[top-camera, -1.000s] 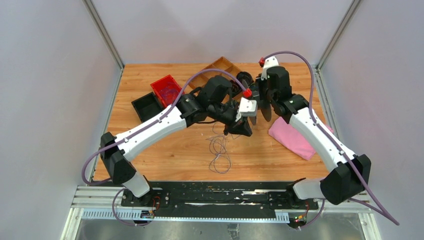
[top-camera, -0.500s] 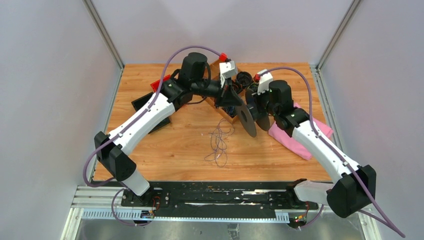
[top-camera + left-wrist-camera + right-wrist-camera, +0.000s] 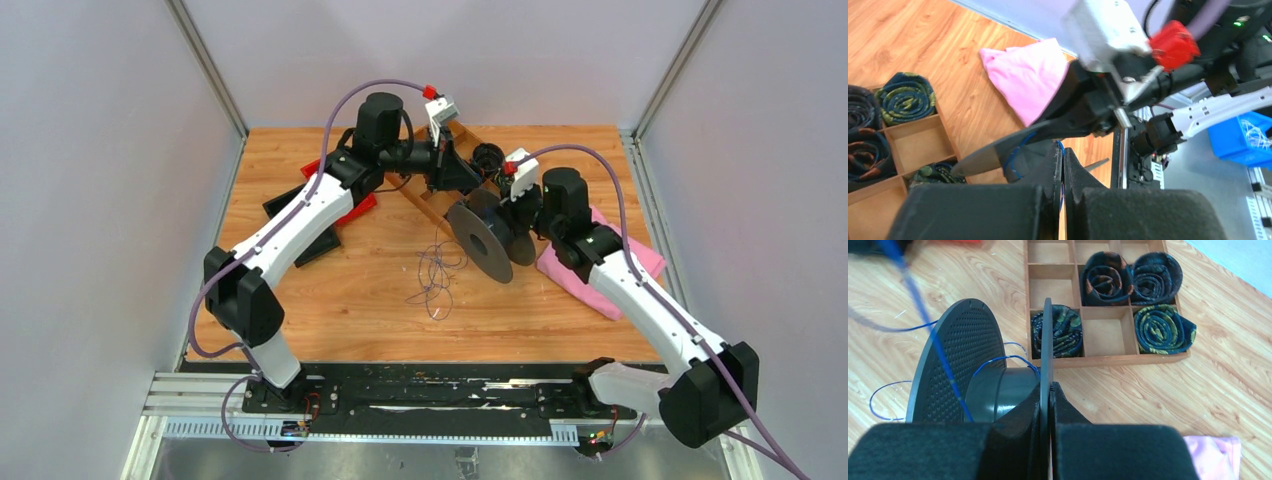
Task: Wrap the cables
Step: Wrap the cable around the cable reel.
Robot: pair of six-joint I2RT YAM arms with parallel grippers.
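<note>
Swung toward the far edge of the worktop (image 3: pixel 330 300), left hand (image 3: pixel 1063 160) pinches thin dark cable (image 3: pixel 437 270); right hand (image 3: pixel 1049 390) clamps dark grey round spool (image 3: pixel 955 355), winding barely begun.

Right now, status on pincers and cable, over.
Left pincer shut on cable, taut to spool hub. Right pincer shut on spool flange. Slack loops on table. Wooden tray close beside spool.

Left arm (image 3: pixel 300 220) and right arm (image 3: pixel 640 295): white link shells, black joint housings, both bolted to black base rail (image 3: pixel 430 390). Mauve hose (image 3: pixel 385 82) runs along each, looping far from rail. White wrist block (image 3: pixel 442 108), red cap (image 3: pixel 430 92). Right gripper (image 3: pixel 1047 387) fingers matte black.
</note>
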